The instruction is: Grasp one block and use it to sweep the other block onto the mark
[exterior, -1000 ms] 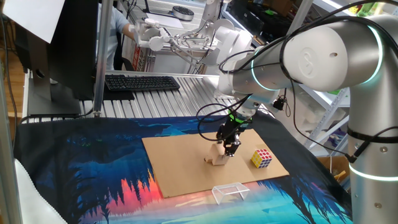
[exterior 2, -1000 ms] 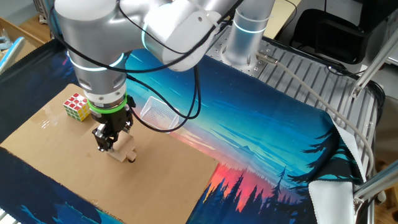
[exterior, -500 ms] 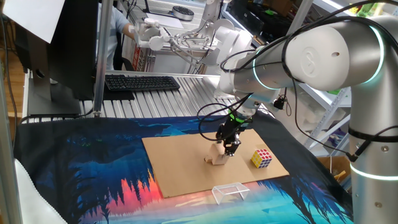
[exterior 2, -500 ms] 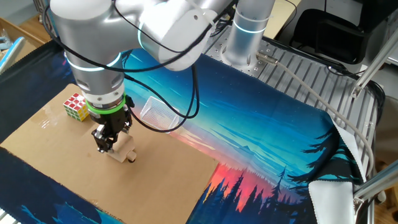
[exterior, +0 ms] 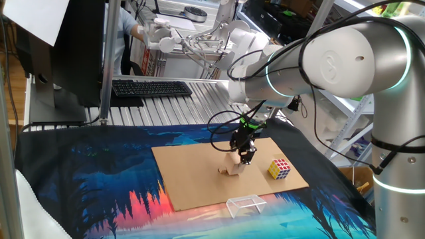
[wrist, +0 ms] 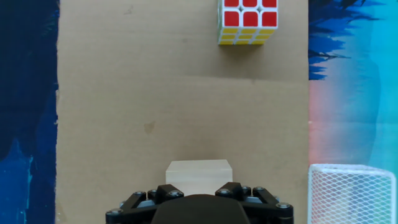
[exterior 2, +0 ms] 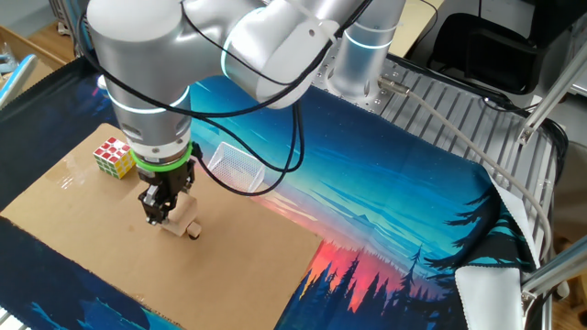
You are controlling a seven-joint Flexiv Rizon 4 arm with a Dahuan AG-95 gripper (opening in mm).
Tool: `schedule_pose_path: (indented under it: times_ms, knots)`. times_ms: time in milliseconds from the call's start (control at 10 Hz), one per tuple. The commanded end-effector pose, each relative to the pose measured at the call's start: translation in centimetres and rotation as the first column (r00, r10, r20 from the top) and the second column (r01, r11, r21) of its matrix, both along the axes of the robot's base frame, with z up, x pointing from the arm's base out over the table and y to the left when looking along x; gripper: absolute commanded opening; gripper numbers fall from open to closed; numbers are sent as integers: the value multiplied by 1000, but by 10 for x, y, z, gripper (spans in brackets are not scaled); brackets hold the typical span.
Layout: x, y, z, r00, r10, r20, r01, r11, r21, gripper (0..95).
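Note:
The tan wooden cube rests on the brown cardboard sheet. It also shows in the other fixed view and at the bottom of the hand view. My gripper stands low over the cube, on its puzzle-cube side, and looks shut on it. My fingers show at the bottom of the hand view. The tiny tan piece lies against the cube's far side from the gripper; the hand view hides it. A faint dark spot on the cardboard may be the mark.
A multicoloured puzzle cube sits on the cardboard beyond the gripper. A clear plastic frame stands at the cardboard's edge. A keyboard lies behind the patterned blue cloth.
The arm's upper links have shifted slightly. The gripper and the tan cube stay at almost the same spot on the cardboard.

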State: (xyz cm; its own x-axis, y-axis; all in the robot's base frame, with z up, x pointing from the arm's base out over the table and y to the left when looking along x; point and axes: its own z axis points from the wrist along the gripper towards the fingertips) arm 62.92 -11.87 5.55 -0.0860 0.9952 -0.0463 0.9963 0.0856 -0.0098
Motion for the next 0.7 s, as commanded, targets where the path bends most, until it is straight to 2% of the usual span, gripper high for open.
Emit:
schedule_pose_path:
  times_ms: [100, 300, 400, 700]
  knots:
    - [2, 0, -1, 1000, 5, -13, -6, 1000, -14, 0]
    - [2, 0, -1, 999, 27, -22, -27, 1000, -7, 0]
    - [2, 0, -1, 998, 52, -25, -52, 999, 7, 0]
    - [2, 0, -1, 993, 113, -22, -113, 993, 29, 0]
